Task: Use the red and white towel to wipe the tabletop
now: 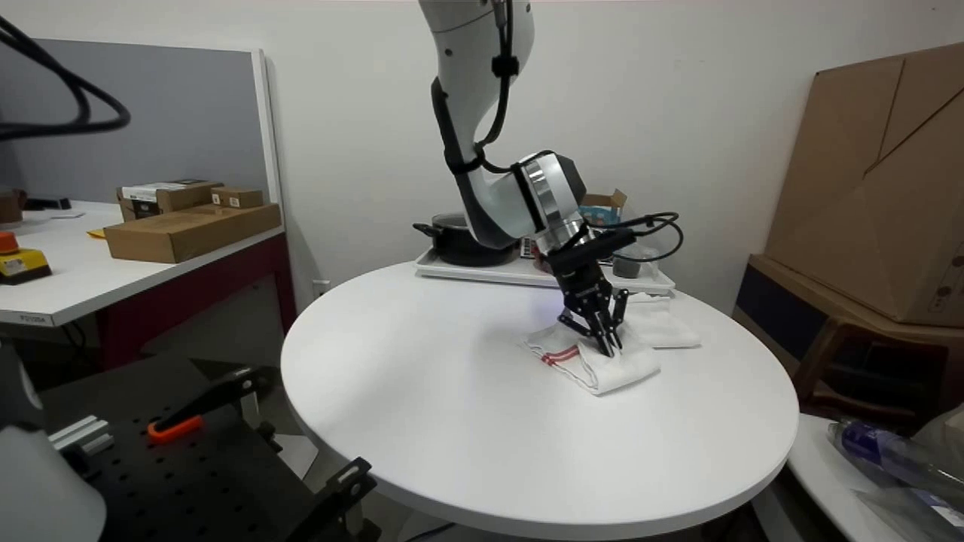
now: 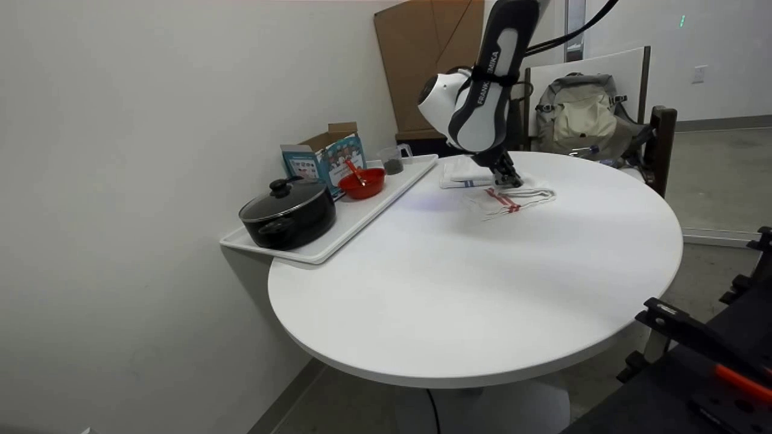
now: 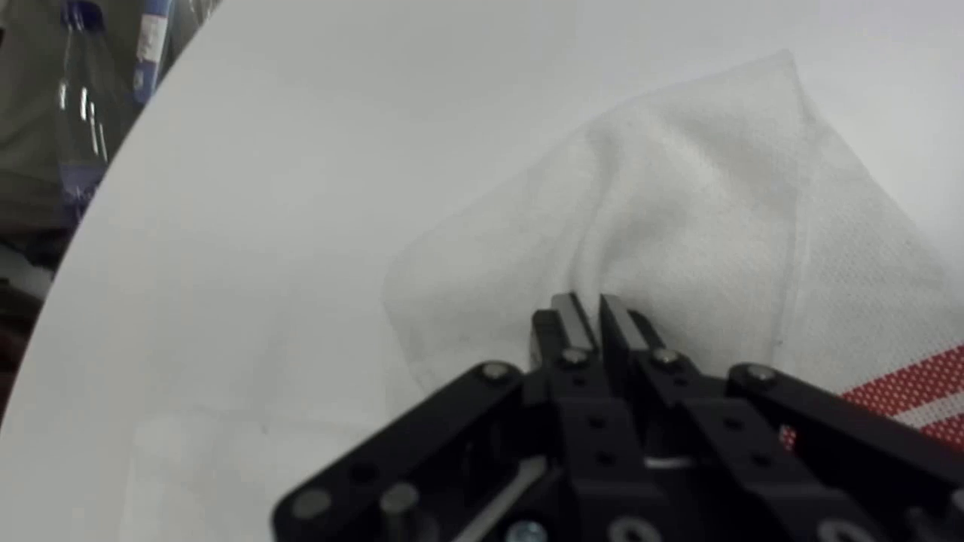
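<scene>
The end effector [image 3: 590, 310] pinches a fold of the red and white towel [image 3: 700, 245] on the desk [image 1: 489, 436] there, a blue-striped cloth [image 2: 465, 173] just beside that towel.

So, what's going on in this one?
A robot arm has its gripper down on a red and white towel, apparently closed on a pinched fold of it. The towel lies partly folded on the round white tabletop, close to a second cloth with blue stripes. Whether it is being wiped along at this instant, the pictures do not settle. At the table's edge, a white tray bears a black pot and a red bowl, apart from the towel.
</scene>
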Motion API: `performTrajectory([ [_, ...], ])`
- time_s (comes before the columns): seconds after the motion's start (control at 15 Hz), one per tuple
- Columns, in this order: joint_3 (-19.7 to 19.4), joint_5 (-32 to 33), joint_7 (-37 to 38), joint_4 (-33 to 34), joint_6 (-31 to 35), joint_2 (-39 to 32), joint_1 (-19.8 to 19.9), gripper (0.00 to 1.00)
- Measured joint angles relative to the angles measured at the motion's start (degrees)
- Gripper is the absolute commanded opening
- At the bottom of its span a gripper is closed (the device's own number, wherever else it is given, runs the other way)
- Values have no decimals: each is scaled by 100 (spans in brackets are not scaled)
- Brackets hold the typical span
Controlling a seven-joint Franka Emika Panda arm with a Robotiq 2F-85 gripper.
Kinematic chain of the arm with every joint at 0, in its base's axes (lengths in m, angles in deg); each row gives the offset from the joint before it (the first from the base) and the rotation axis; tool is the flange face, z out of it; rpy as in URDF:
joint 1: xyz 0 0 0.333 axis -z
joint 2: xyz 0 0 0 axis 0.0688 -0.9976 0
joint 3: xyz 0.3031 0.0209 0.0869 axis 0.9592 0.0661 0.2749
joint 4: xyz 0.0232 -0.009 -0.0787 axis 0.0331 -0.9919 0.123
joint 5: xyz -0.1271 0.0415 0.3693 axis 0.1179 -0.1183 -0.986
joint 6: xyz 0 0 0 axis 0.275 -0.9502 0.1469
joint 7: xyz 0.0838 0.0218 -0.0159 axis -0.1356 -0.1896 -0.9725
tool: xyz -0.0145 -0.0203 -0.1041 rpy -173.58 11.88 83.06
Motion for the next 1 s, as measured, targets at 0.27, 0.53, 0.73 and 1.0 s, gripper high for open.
performTrajectory([
  [0.27, -287, 43, 0, -527, 20, 273, 262, 8],
  [0.53, -311, 243, 1, -1512, 115, 638, 302, 9],
  [0.73, -203, 654, 2, -2426, 139, 1049, 184, 9],
  [1.0, 107, 1071, 34, -3584, 139, 1598, -20, 9],
])
